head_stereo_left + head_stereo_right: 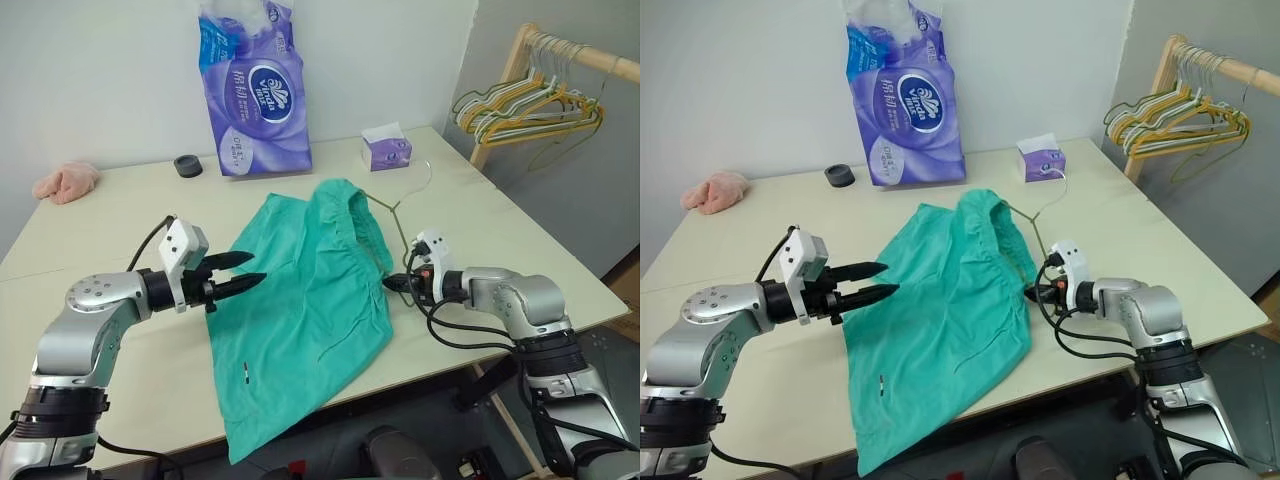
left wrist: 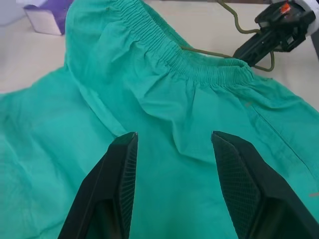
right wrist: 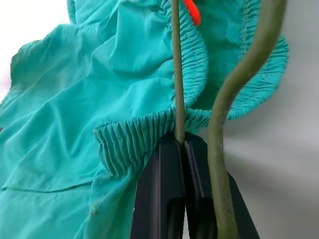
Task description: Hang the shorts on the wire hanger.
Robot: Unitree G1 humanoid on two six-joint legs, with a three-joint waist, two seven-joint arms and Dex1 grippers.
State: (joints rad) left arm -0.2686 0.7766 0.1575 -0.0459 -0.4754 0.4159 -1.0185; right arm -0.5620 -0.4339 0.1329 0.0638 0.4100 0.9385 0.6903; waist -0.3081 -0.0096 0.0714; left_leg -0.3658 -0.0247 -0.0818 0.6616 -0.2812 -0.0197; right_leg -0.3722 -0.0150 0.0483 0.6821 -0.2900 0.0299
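The teal-green shorts (image 1: 310,290) lie spread on the table's middle, one leg hanging over the front edge. The olive wire hanger (image 1: 402,228) sits partly inside the gathered waistband, with its hook lying on the table toward the small tissue box. My right gripper (image 1: 389,284) is shut on the wire hanger (image 3: 175,74) right at the waistband's edge, as the right wrist view shows. My left gripper (image 1: 257,267) hovers open just over the shorts' left side, with nothing between its fingers (image 2: 122,164). The hanger's lower part is partly hidden by the cloth.
A tall purple tissue pack (image 1: 255,90), a small tissue box (image 1: 386,148) and a black roll (image 1: 187,165) stand along the table's back. A pink cloth lump (image 1: 66,182) lies at the far left. A wooden rack with bunched hangers (image 1: 530,105) stands off the table's right.
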